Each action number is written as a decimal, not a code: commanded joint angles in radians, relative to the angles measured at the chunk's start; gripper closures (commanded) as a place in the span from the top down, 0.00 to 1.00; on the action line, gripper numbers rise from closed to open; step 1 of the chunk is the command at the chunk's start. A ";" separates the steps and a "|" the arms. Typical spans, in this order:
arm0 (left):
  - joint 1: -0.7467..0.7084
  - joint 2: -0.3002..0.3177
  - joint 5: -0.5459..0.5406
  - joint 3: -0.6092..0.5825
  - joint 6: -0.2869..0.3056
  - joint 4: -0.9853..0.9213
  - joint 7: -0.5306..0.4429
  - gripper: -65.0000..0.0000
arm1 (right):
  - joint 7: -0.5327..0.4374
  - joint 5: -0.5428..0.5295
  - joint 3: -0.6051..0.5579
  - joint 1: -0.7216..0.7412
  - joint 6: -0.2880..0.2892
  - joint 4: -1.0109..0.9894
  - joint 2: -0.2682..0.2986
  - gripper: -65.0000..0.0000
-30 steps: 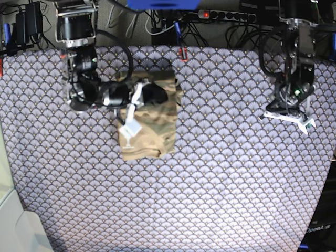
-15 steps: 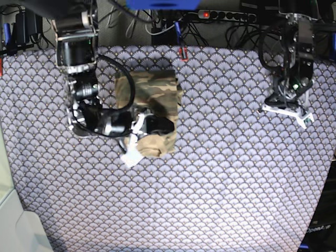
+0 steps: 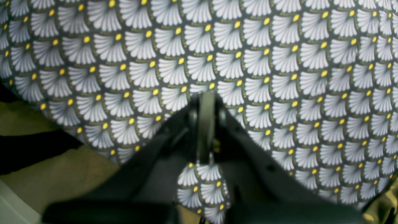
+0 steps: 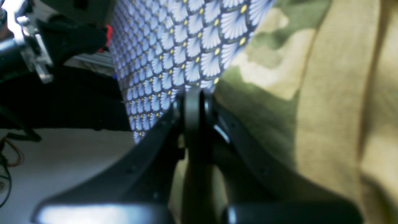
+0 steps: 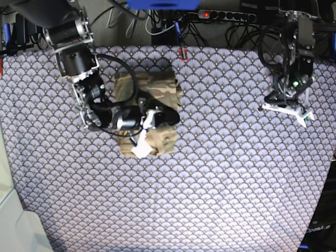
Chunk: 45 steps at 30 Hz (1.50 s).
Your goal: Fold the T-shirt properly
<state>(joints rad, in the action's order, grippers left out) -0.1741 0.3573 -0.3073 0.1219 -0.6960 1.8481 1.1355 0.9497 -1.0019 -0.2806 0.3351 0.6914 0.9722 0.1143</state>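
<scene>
The counter (image 5: 220, 189) is covered all over by a purple cloth with a white fan-scale pattern and yellow dots (image 5: 210, 173); its back edge meets a dark tangle of cables and a black power strip (image 5: 231, 16), too cluttered to read. The camouflage T-shirt in tan, olive and brown (image 5: 152, 113) lies folded into a compact rectangle on the cloth at the back left of the base view, its middle hidden by the right arm lying across it. The right claw (image 5: 142, 149), clenched, is over the shirt's right edge. Well apart, the left claw (image 5: 286, 109) is clenched above bare cloth, grasping nothing.
</scene>
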 commanded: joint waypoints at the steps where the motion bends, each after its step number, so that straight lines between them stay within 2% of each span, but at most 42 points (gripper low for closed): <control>1: 0.008 0.012 0.009 0.005 -0.002 0.026 -0.013 0.01 | 0.012 -0.019 0.010 0.025 0.007 0.049 0.012 0.01; 8: -0.025 0.012 0.009 0.011 -0.002 0.152 -0.007 0.01 | 0.124 -0.019 0.013 -0.043 0.007 0.437 0.041 0.00; 12: -0.064 0.012 0.009 0.006 -0.002 0.164 -0.015 0.01 | 0.134 -0.019 0.011 -0.118 0.007 0.624 0.092 0.00; 16: -0.083 0.018 0.007 0.005 -0.002 0.166 -0.016 0.01 | 0.133 -0.019 0.019 -0.173 0.007 0.735 0.180 0.00; 19: -0.100 0.021 0.007 0.009 -0.002 0.169 -0.016 0.00 | 0.127 -0.018 0.083 -0.250 0.007 0.788 0.258 0.00; 22: -0.110 0.023 0.013 0.028 -0.002 0.164 -0.016 0.00 | 0.127 -0.018 0.197 -0.337 0.007 0.810 0.327 0.00; 26: -0.146 0.024 0.013 0.074 -0.002 0.166 -0.015 0.00 | 0.133 -0.018 0.360 -0.453 0.007 0.811 0.387 0.00; 28: -0.169 0.055 0.009 0.084 -0.002 0.163 -0.015 0.00 | 0.130 -0.018 0.447 -0.534 0.007 0.811 0.417 0.00; 33: -0.249 0.085 0.013 0.088 -0.002 0.163 -0.015 0.00 | 0.127 -0.018 0.647 -0.738 0.007 0.811 0.437 0.00; 39: -0.359 0.096 0.009 0.089 -0.002 0.161 -0.016 0.00 | 0.070 -0.008 0.751 -0.924 0.007 0.811 0.440 0.00; 45: -0.494 0.088 0.009 0.080 -0.002 0.161 -0.018 0.00 | 0.041 0.157 0.809 -1.048 0.007 0.811 0.434 0.00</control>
<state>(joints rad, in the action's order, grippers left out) -0.6594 0.4358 -0.3065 0.1978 -0.6918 1.9961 1.1191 0.9951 -0.8303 0.5179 -0.7025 0.6918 1.7695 0.5339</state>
